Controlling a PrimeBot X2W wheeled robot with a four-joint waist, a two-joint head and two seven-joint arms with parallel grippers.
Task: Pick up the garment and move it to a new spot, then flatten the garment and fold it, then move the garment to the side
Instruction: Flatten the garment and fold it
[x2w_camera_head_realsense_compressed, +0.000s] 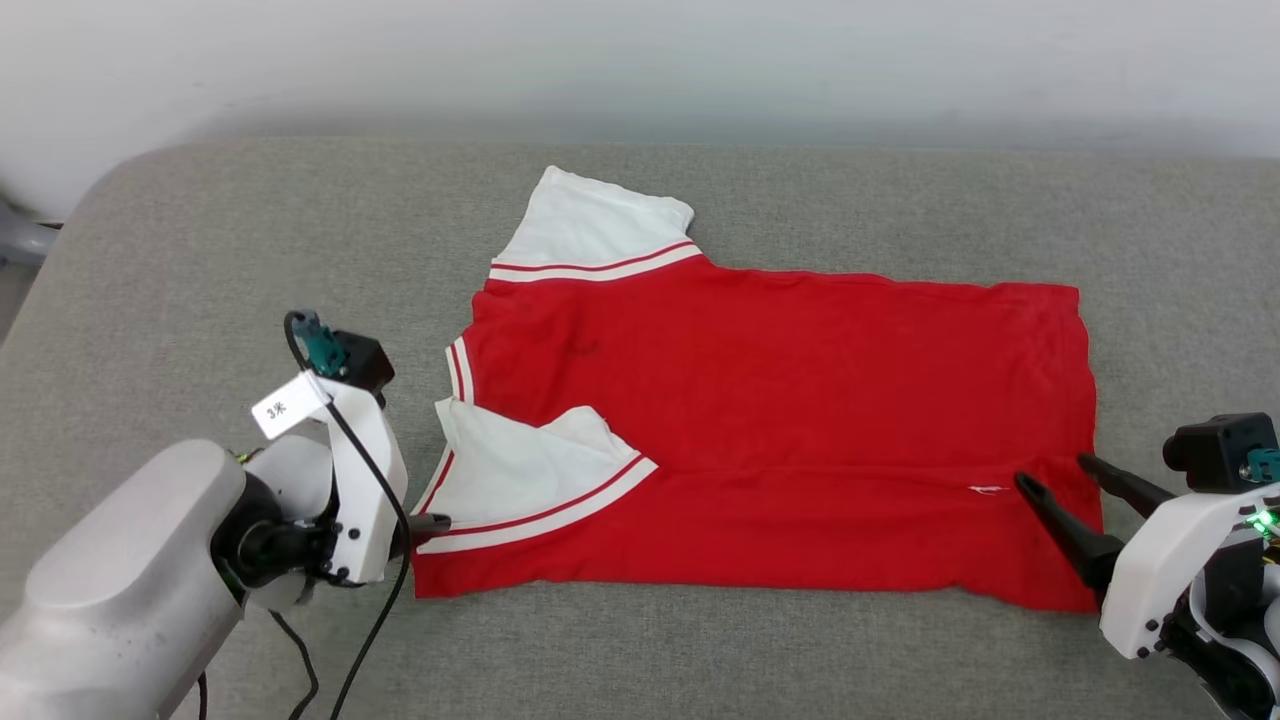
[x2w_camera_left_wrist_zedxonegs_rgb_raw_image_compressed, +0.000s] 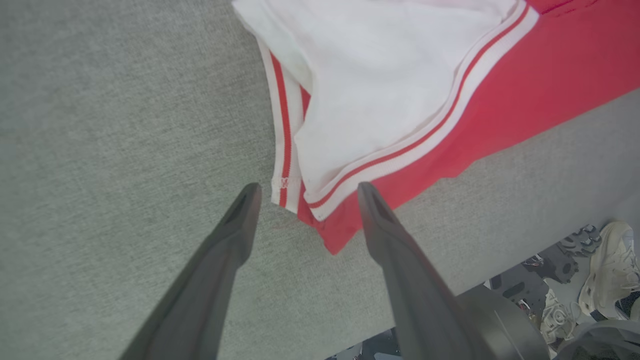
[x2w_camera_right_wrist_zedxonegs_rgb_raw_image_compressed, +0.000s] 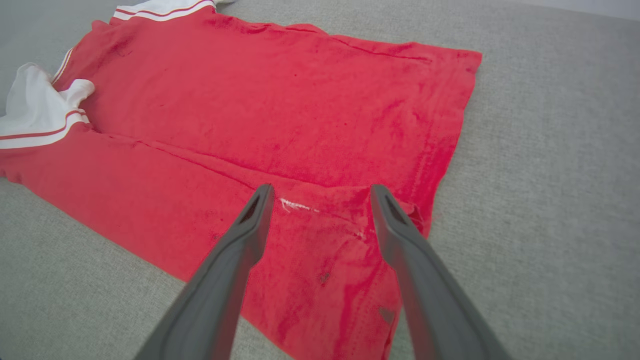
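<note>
The red T-shirt (x2w_camera_head_realsense_compressed: 780, 400) lies spread across the middle of the grey cloth-covered desk (x2w_camera_head_realsense_compressed: 200, 250), collar end toward the robot's left and hem toward its right. Its near long edge is folded over onto the body, with the near white sleeve (x2w_camera_head_realsense_compressed: 520, 460) lying on top. The far white sleeve (x2w_camera_head_realsense_compressed: 590, 225) sticks out toward the wall.

The left hand (x2w_camera_left_wrist_zedxonegs_rgb_raw_image_compressed: 308, 187) is at the shirt's near-left corner. Its fingers are spread, with the striped sleeve edge between the tips. Whether they touch the cloth cannot be told.

The right hand (x2w_camera_head_realsense_compressed: 1053, 470) is at the hem, fingers also spread, over the fold line just beside the small white logo (x2w_camera_right_wrist_zedxonegs_rgb_raw_image_compressed: 297, 205). It pinches nothing.
</note>
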